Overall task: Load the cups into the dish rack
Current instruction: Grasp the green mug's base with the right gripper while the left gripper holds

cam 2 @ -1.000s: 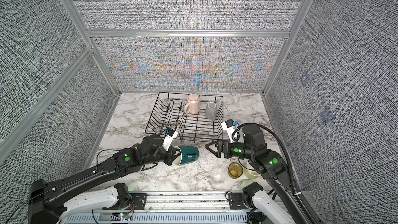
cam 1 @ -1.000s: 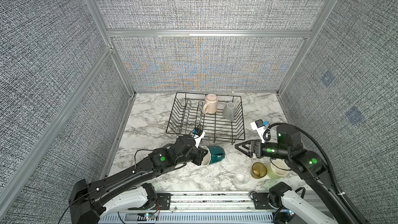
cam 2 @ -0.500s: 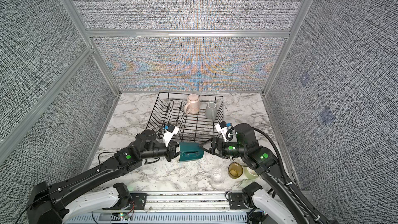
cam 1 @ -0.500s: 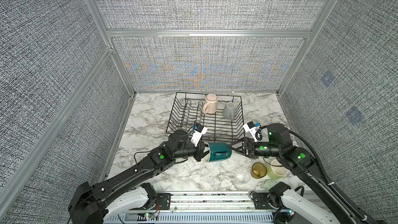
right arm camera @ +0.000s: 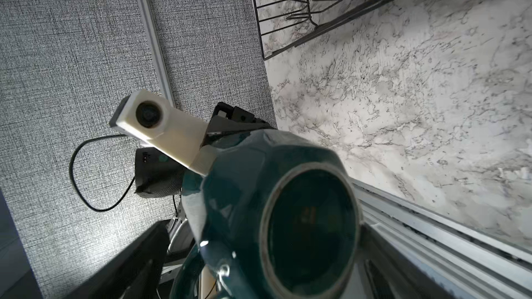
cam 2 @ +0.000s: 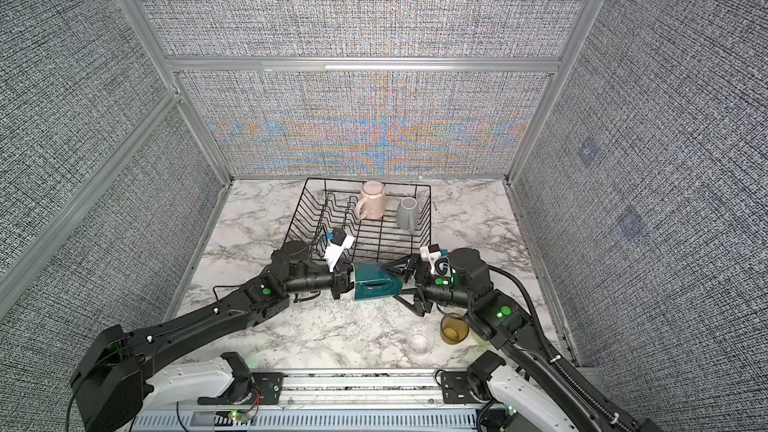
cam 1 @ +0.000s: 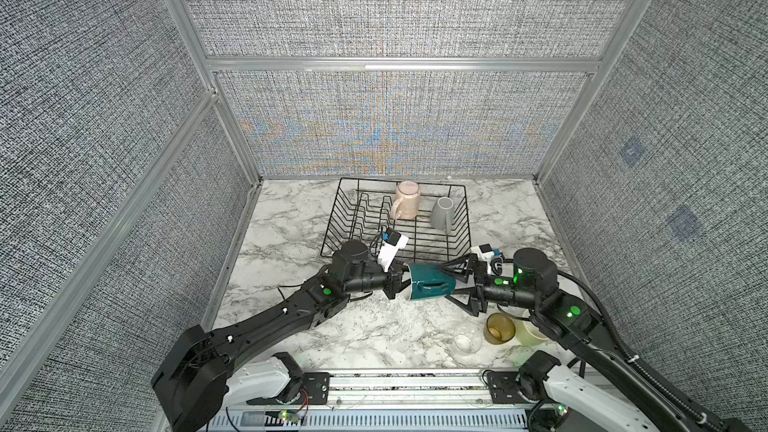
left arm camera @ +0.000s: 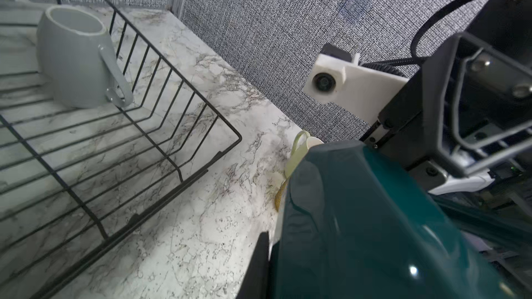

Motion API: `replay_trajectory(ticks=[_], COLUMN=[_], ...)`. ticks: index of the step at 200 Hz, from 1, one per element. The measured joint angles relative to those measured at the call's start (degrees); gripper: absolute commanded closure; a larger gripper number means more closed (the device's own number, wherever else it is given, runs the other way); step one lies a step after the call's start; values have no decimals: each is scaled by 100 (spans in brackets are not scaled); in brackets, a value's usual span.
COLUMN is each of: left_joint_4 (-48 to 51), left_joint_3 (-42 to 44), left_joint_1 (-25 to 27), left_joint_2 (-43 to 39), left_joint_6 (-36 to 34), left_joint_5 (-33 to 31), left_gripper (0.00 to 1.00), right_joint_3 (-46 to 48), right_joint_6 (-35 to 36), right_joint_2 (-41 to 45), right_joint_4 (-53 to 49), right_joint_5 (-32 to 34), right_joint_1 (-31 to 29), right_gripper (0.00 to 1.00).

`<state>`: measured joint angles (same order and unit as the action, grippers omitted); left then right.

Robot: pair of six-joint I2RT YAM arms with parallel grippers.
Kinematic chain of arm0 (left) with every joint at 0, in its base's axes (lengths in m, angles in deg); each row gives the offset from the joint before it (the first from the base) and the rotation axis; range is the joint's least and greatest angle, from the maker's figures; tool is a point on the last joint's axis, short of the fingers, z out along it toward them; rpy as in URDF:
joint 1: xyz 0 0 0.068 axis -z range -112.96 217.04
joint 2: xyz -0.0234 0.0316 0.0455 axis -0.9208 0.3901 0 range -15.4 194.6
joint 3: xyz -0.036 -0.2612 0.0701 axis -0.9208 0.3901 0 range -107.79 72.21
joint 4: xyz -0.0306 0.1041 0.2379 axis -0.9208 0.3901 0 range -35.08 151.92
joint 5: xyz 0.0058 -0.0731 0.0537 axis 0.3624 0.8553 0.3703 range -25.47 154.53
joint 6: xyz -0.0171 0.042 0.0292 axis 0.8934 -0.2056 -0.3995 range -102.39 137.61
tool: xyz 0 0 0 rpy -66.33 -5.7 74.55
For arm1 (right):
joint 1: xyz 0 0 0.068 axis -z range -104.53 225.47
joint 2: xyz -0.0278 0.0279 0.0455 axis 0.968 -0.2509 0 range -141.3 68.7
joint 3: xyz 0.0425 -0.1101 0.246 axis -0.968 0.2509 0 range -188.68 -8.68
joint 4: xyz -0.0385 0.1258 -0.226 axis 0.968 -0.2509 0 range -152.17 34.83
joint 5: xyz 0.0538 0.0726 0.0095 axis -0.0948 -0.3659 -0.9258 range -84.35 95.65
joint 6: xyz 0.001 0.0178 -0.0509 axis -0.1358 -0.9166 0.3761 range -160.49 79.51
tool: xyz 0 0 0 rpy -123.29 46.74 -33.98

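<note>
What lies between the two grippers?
The dark teal mug, on its side: the left gripper grips its rim, the right gripper stands open around its base. Both top views show it.

Both top views: you look from high at the front, down and back over the whole marble table [cam 1: 291,218], dish rack [cam 1: 419,238] mid-frame; nrly same scene. L wrist cam: v. close along teal mug [left arm camera: 374,225] toward rack. R wrist cam: close, mug end-on. Both wrist cams share mug + rack.

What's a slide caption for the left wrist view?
Left gripper holds the teal mug toward the open right gripper; grey mug sits in the dish rack.
</note>
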<state>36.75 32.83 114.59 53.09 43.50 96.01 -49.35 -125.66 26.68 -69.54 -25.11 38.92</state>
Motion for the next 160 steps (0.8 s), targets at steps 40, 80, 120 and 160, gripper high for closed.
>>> replay_trajectory(ticks=[40,80,120,160], left_joint_4=[-660,-1652,-2151,-2328], left_joint_3=[13,352,498,476], left_joint_1=[2,-9,-7,4], left_joint_2=[463,776,868,1036], left_joint_6=[-358,-479,-625,-741], left_joint_5=[4,-52,-131,-66], left_gripper=[100,100,100,100], right_joint_3=[-52,59,98,210], right_joint_6=[-540,-1034,-1320,-1534], right_joint_2=[-304,-542,-577,-658], right_joint_4=[98,341,439,664], right_joint_5=[809,1178,1421,1685], right_joint_1=[-435,-570,-673,-811], right_gripper=[4,8,9,11])
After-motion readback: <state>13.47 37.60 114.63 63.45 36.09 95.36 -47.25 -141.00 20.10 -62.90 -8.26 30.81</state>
